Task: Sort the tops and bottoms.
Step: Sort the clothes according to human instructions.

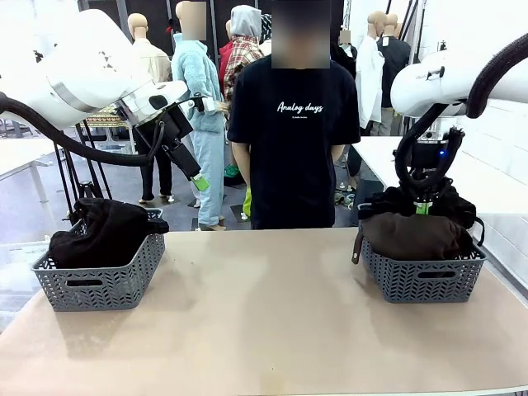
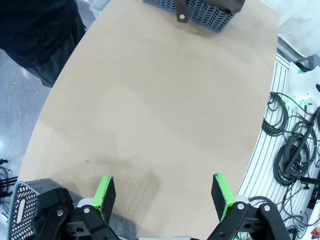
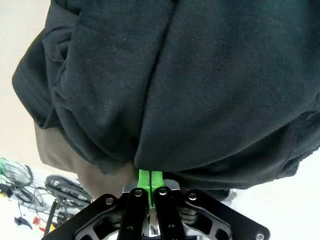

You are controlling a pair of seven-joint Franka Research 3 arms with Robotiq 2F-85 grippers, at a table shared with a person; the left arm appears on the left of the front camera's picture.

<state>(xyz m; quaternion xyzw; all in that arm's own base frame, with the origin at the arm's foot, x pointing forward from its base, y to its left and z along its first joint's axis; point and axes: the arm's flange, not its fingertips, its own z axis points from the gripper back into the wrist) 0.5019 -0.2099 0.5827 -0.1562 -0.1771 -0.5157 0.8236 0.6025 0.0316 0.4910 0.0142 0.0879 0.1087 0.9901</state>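
two right fingers (image 3: pixel 149 181) pinch the black garment (image 3: pixel 200 75); left fingers (image 2: pixel 165 197) spread, empty.

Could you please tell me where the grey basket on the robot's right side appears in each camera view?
Front view: the right grey basket sits at the table's right side, holding a brown garment.
Left wrist view: the same basket lies at the top edge, cut off.
Right wrist view: not identifiable; a black garment covers the picture.
Shared landmark: the tan table.

A black garment (image 1: pixel 99 231) lay bundled in the left basket (image 1: pixel 99 285). In the right basket (image 1: pixel 422 276), a black garment (image 1: pixel 388 202) draped over a brown one (image 1: pixel 408 235).
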